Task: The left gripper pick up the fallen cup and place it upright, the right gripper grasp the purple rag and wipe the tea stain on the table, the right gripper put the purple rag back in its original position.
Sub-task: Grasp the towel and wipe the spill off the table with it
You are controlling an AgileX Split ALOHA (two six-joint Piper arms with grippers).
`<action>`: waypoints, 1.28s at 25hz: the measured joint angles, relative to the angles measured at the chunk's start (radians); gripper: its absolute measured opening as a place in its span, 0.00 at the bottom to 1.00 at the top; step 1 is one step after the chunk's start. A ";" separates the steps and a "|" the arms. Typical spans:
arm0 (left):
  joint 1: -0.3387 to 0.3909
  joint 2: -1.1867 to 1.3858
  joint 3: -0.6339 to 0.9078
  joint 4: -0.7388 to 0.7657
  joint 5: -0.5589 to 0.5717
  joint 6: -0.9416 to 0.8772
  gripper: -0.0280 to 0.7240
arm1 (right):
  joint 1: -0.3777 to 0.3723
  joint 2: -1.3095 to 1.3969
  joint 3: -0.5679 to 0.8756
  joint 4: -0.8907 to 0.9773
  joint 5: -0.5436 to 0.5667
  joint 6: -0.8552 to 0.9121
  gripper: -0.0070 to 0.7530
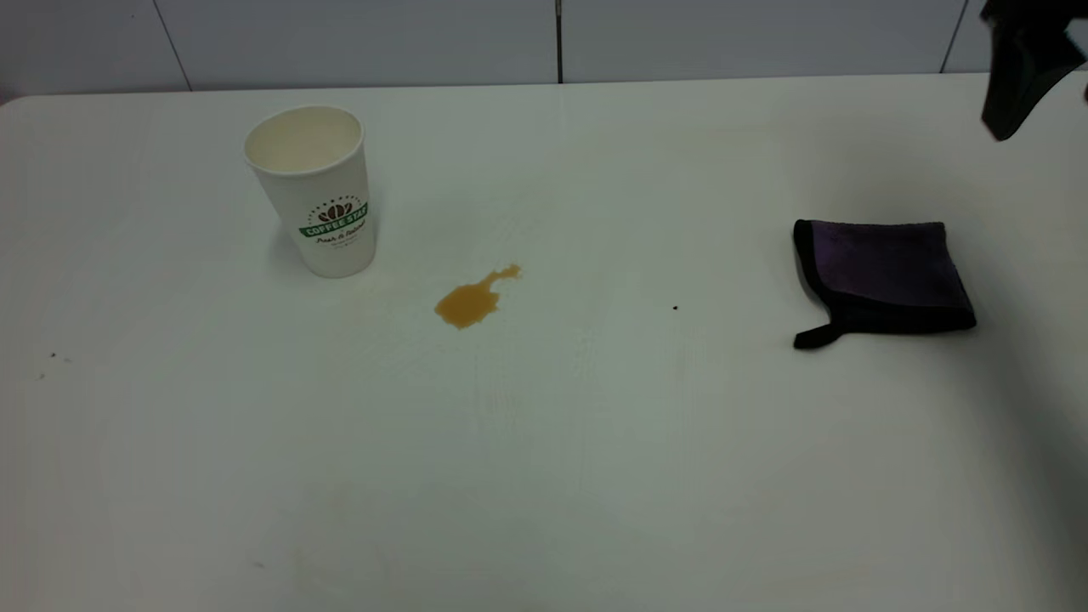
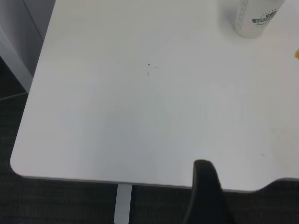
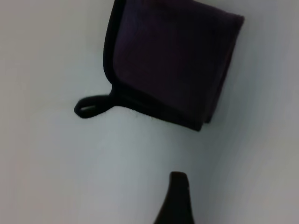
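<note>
The cup (image 1: 313, 189) stands upright on the table (image 1: 544, 476), mouth up, its green band and bean logo facing the exterior camera. Taking the cup as the landmark: the tea stain (image 1: 473, 299) lies just beside it, a little toward the camera and toward the right arm's side, an amber blotch with a thin tail, not touching the cup's base. Beyond the stain from the cup sits a tiny black speck (image 1: 675, 308). Well apart from the cup, on the far side of the stain and speck, the purple rag (image 1: 884, 277) lies flat, folded square, its black loop tab sticking out from the corner nearest the camera and the cup.

The right gripper (image 1: 1024, 72) hangs above the table, farther from the cup than the rag is and toward the back wall. It touches nothing and holds nothing. Only one dark fingertip (image 3: 175, 198) shows in its wrist view, above bare table near the rag, so how wide its jaws stand cannot be told.

The left gripper (image 2: 208, 193) is away from the cup, above the table's near corner. One black finger alone shows in its wrist view, with the cup's base (image 2: 254, 18) well beyond it; it grips nothing, and its jaws' spread cannot be told.
</note>
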 joint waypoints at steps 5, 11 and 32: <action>0.000 0.000 0.000 0.000 0.000 0.000 0.72 | 0.003 0.195 -0.125 0.000 -0.027 -0.009 0.97; 0.000 0.000 0.000 0.000 0.000 0.000 0.72 | 0.003 0.370 -0.268 0.000 -0.037 -0.016 0.96; 0.000 0.000 0.000 0.000 0.000 0.000 0.72 | 0.010 0.581 -0.423 0.062 -0.032 -0.032 0.92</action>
